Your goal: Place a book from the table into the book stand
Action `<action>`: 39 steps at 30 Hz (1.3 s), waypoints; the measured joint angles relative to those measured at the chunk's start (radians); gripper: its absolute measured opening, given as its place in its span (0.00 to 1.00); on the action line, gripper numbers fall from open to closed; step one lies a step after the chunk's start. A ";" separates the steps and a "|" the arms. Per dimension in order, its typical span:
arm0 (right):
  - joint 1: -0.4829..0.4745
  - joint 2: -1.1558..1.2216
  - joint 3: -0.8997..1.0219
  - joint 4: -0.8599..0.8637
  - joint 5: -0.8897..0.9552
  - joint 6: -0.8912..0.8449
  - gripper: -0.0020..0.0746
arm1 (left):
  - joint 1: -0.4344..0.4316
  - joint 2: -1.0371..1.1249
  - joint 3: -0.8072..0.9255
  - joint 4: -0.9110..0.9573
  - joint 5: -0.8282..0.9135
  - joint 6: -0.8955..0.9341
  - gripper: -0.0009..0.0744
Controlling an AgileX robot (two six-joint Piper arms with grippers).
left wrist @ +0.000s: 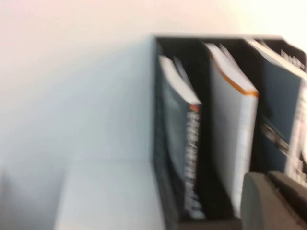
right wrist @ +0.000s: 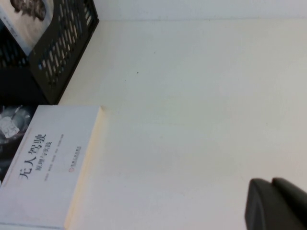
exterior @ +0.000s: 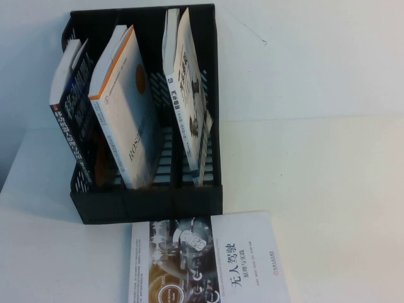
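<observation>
book [exterior: 189, 95] stands in book stand [exterior: 151, 202], clear of clenched left gripper [left wrist: 273, 201]; right gripper [right wrist: 276, 206] fingers' state: closed, empty.

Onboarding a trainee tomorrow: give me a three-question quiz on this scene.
1. True or false: every compartment of the book stand holds a book.
2. The orange-edged book stands in which compartment? A left, B middle, C right.
3. What lies flat on the table in front of the stand?
Key: 1 true. 2 B. 3 a white-covered book.
Note: neither arm shows in the high view; the left gripper, shut, faces the stand; the right gripper is over bare table.
</observation>
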 joint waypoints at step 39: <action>0.000 -0.001 0.000 0.004 0.002 0.000 0.04 | 0.092 -0.326 0.485 0.041 0.026 0.037 0.01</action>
